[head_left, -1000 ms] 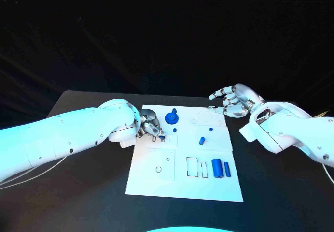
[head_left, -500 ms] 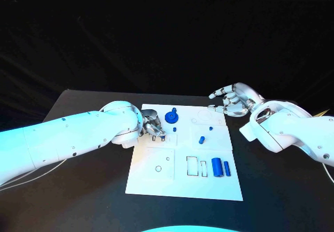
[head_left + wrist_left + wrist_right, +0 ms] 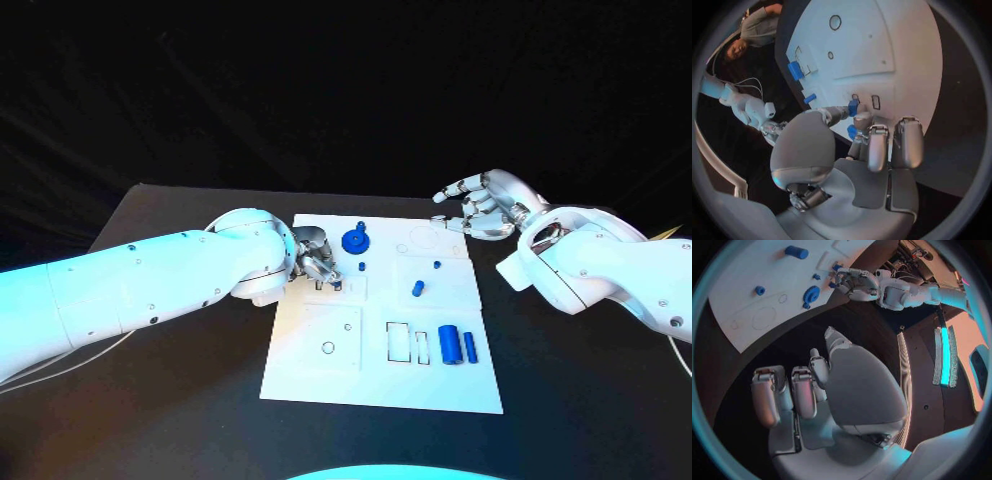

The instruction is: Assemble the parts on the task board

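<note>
The task board [image 3: 378,380] lies flat in the middle of the black table [image 3: 173,410], its long side running away from the robot. At its far left part the left hand [image 3: 313,262] has its fingertips over the plate, pinching a small blue part [image 3: 853,107] between thumb and a finger right at a pair of small rectangular slots [image 3: 876,102] (the left wrist view shows this best); whether the part is already seated in a slot I cannot tell. A second bit of blue [image 3: 852,131] shows just under the curled fingers, too hidden to name.

Just beside that hand, further along the far edge, sits a blue gear-like round part [image 3: 356,243], with a small blue peg [image 3: 362,267] near it. Toward the board's right side lie a tiny blue stud [image 3: 437,267] and a short blue cylinder [image 3: 418,291]. Nearer the robot, a thick blue cylinder [image 3: 450,346] and a thin blue bar [image 3: 470,348] rest side by side next to outlined rectangular recesses [image 3: 398,343].

The right hand [image 3: 480,208] hangs off the board's far right corner, above the table, fingers loosely bent and apart, holding nothing.
</note>
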`<state>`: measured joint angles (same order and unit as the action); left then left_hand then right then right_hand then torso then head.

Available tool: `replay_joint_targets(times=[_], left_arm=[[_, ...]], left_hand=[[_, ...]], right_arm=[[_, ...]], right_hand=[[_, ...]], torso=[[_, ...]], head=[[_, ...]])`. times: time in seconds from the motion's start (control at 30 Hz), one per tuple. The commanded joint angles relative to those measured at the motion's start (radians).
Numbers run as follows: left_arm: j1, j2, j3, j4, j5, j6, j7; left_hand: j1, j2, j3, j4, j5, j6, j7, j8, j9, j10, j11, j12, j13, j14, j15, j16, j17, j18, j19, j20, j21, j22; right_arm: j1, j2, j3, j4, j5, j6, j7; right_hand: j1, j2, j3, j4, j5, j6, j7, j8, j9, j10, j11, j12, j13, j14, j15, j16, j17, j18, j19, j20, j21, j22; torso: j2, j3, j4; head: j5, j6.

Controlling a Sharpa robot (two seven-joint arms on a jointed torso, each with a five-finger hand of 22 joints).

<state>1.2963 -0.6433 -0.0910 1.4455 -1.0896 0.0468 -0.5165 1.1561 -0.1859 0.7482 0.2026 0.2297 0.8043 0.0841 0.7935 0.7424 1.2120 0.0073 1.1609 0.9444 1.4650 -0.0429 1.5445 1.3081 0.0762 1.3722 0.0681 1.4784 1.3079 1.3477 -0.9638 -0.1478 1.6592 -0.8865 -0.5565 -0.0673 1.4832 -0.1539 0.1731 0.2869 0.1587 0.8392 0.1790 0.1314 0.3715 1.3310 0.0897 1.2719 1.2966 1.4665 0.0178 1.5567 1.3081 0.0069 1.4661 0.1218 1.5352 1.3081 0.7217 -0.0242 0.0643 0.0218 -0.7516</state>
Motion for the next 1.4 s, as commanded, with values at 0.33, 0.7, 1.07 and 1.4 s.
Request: replay_joint_targets(times=[0.33, 0.7, 1.07, 1.4], left_arm=[[-0.001, -0.002, 0.000, 0.009, -0.009, 0.034, 0.000], [-0.001, -0.002, -0.002, 0.010, -0.002, 0.037, 0.000], [-0.003, 0.000, -0.009, 0.006, -0.002, 0.035, 0.000], [-0.004, -0.003, -0.011, 0.009, 0.000, 0.034, 0.000]], left_hand=[[-0.006, 0.000, 0.199, -0.192, 0.005, 0.012, -0.003, 0.003, 0.005, 0.011, -0.001, 0.009, 0.006, 0.093, -0.007, 0.007, 0.225, -0.020, 0.005, -0.002, 0.006, 0.022], [-0.008, -0.002, 0.201, -0.193, 0.006, 0.014, -0.004, 0.003, 0.005, 0.012, -0.002, 0.009, 0.006, 0.094, -0.008, 0.007, 0.226, -0.020, 0.005, -0.003, 0.006, 0.023], [-0.012, -0.006, 0.203, -0.195, 0.006, 0.017, -0.005, 0.003, 0.006, 0.016, -0.003, 0.011, 0.009, 0.094, -0.009, 0.008, 0.227, -0.020, 0.006, -0.004, 0.007, 0.024], [-0.025, -0.017, 0.203, -0.196, 0.004, 0.028, -0.010, 0.005, 0.009, 0.032, -0.007, 0.018, 0.020, 0.094, -0.012, 0.008, 0.228, -0.021, 0.010, -0.006, 0.008, 0.028]], right_arm=[[0.000, 0.001, 0.000, 0.000, -0.009, 0.014, 0.011], [-0.001, 0.002, 0.000, -0.001, -0.009, 0.015, 0.012], [-0.001, 0.002, 0.000, -0.002, -0.009, 0.016, 0.013], [-0.001, 0.001, 0.000, -0.002, -0.009, 0.016, 0.014]], right_hand=[[-0.009, -0.001, 0.005, 0.000, 0.006, 0.006, -0.002, 0.007, -0.001, 0.003, 0.000, 0.003, -0.001, 0.095, -0.003, -0.002, 0.227, 0.001, 0.088, -0.003, 0.005, 0.242], [-0.012, 0.000, 0.006, 0.000, 0.006, 0.007, -0.002, 0.008, -0.001, 0.003, 0.000, 0.002, -0.001, 0.095, -0.003, -0.002, 0.227, 0.001, 0.088, -0.004, 0.004, 0.242], [-0.012, 0.000, 0.006, 0.000, 0.006, 0.007, -0.002, 0.008, -0.001, 0.003, 0.000, 0.002, -0.001, 0.095, -0.003, -0.002, 0.227, 0.001, 0.088, -0.004, 0.004, 0.242], [-0.012, 0.000, 0.006, 0.000, 0.006, 0.007, -0.002, 0.008, -0.001, 0.003, 0.000, 0.002, -0.001, 0.095, -0.003, -0.002, 0.227, 0.001, 0.088, -0.004, 0.004, 0.242]], torso=[[0.000, 0.0002, 0.0003], [0.000, 0.0003, -0.0003], [0.000, 0.0000, -0.0007], [0.000, 0.0002, 0.0000]], head=[[0.001, -0.003], [0.002, -0.004], [0.001, -0.004], [0.000, -0.006]])
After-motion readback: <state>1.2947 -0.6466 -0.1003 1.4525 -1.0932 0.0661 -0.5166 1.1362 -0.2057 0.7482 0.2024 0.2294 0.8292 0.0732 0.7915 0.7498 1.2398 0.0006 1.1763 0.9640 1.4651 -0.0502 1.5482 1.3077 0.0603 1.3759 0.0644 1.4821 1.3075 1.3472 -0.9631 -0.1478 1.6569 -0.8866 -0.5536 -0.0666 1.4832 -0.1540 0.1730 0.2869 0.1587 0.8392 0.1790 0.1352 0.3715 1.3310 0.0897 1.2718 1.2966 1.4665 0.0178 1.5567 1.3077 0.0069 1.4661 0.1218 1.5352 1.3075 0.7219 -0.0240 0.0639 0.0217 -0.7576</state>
